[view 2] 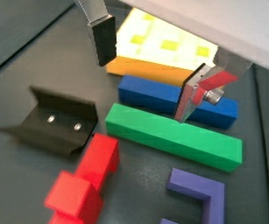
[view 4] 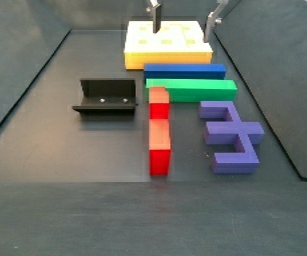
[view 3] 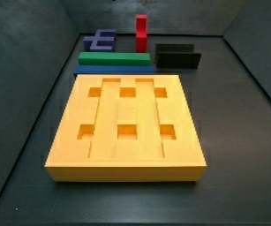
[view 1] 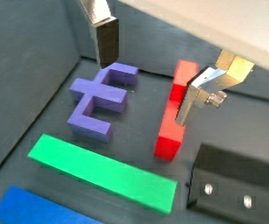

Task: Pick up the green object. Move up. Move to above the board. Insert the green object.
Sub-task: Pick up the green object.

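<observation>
wrist views: close, looking down past end effector (view 1: 160,66) | side views: opposite ends, sharing board (view 3: 67,124)

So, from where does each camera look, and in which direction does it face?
Wrist view: above the floor, looks down on the green bar; open gripper shows.
Wrist view: same height, opposite side; green bar, board, gripper.
Side view: at the board's near end; no robot.
Side view: opposite end; gripper over the loose pieces.
All share the green bar.
</observation>
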